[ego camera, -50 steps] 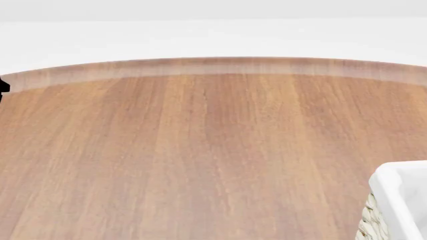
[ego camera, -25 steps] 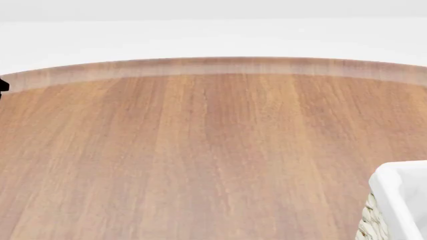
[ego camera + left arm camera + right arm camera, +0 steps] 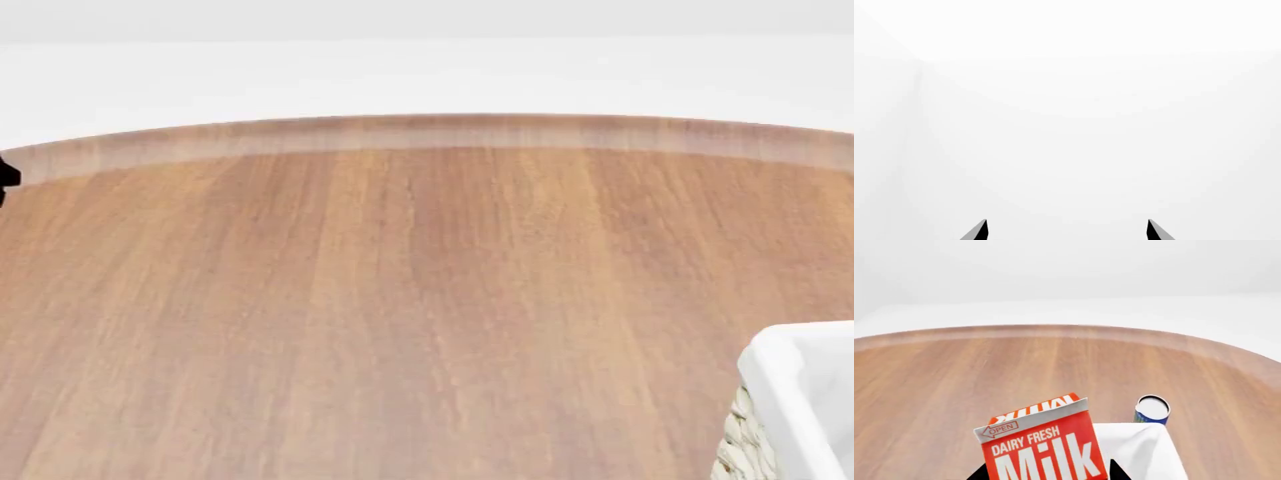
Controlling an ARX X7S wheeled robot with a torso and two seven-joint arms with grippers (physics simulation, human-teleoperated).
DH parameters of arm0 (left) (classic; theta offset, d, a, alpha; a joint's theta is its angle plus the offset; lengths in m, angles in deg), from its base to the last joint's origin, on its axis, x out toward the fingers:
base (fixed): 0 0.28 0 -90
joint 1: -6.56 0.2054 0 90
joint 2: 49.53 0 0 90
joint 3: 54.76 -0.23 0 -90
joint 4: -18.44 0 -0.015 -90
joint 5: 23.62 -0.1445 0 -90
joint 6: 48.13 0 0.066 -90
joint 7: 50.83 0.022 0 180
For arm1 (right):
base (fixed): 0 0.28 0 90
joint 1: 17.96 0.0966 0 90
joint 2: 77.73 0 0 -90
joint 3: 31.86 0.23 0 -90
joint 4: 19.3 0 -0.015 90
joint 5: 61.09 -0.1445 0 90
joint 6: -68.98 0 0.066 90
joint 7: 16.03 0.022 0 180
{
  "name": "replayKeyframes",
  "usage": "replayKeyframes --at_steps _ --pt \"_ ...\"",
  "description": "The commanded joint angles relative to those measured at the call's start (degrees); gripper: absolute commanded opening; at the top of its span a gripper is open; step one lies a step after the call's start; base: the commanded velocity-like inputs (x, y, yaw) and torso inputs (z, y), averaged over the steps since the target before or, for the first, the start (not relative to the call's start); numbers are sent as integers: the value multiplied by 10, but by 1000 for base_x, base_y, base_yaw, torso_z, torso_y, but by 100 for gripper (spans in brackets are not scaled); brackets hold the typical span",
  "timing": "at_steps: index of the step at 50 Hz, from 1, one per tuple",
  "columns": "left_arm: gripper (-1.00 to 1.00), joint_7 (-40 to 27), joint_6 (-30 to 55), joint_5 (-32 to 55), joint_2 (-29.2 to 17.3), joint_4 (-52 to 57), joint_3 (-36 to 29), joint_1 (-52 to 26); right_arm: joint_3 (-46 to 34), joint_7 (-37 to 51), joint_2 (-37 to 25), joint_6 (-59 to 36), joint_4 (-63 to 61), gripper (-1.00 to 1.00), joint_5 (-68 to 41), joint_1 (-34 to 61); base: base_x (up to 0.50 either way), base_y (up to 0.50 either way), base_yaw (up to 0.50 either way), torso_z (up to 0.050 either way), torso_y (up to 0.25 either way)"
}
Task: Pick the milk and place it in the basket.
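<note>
In the right wrist view the red milk [image 3: 1042,442] carton, with white "Dairy Fresh Milk" lettering, sits between the two dark fingertips of my right gripper [image 3: 1047,472], which is shut on its sides. Just behind the carton lies the white liner of the basket [image 3: 1141,450]. In the head view only a corner of the basket [image 3: 801,400] shows at the lower right, white liner over wicker; the milk and right gripper are out of that view. My left gripper [image 3: 1066,231] is open and empty, facing blank white.
A round wooden table [image 3: 400,300] fills the head view, its curved far edge against white surroundings. A tiny blue-white can [image 3: 1151,410] stands on the table beyond the basket. A black bit of an arm [image 3: 7,172] shows at the left edge.
</note>
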Motion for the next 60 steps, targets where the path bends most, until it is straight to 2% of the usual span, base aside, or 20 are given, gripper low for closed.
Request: replayKeyframes --at_steps 1,46,60 --pt "100 0 -4 -1 1 -3 -2 2 21 -1 3 22 17 -100 13 -14 0 0 0 10 0" --pt "100 -3 -9 2 -4 -5 -4 6 12 67 32 2 48 -100 28 -28 0 0 0 0 1" --pt "100 -4 -12 2 -5 -5 -4 8 -4 97 48 26 65 -100 48 -22 0 0 0 0 1"
